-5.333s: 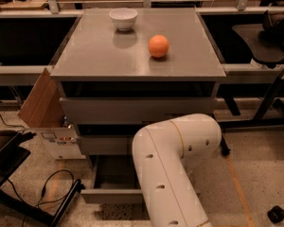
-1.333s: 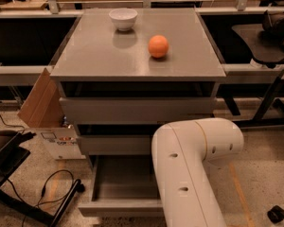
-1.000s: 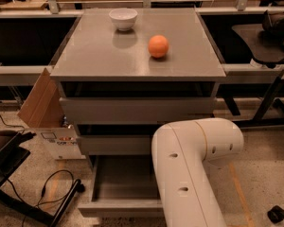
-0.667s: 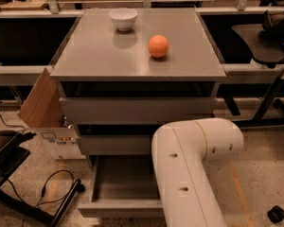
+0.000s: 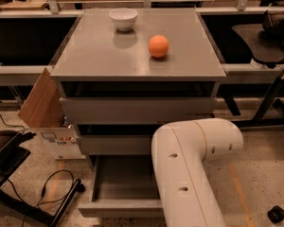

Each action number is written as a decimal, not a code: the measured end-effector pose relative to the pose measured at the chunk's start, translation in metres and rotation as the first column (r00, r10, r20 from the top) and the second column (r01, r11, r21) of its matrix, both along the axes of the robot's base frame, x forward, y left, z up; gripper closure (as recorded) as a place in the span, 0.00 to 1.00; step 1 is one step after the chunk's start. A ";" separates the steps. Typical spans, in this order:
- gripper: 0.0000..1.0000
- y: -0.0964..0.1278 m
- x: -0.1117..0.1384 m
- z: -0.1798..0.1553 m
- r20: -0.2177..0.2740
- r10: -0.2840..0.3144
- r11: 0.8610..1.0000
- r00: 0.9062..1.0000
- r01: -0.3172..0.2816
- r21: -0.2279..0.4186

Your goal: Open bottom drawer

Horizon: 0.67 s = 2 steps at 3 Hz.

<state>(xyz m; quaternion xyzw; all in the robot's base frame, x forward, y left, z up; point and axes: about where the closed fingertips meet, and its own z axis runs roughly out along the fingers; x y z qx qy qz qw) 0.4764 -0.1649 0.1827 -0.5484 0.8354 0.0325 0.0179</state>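
The bottom drawer of the grey cabinet stands pulled out toward me. Its plain grey box interior shows, and its flat front edge lies low in the view. The middle drawer front and the top drawer front sit pushed in above it. My white arm rises in front of the cabinet's right half and covers the right part of the open drawer. The gripper itself is out of view, hidden below or behind the arm.
A white bowl and an orange ball rest on the cabinet top. A cardboard box leans at the cabinet's left. A black stand and cable lie on the floor at left. A black table leg stands at right.
Since 5.3 s ago the bottom drawer has slid further out and my arm has shifted right. Over the last second nothing visibly moves.
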 end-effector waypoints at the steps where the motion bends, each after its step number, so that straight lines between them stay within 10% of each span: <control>1: 0.18 -0.001 0.007 0.021 0.027 0.017 1.000 0.999 -0.016 -0.026; 2: 0.41 -0.007 0.023 0.071 0.099 0.031 0.997 0.995 -0.023 -0.080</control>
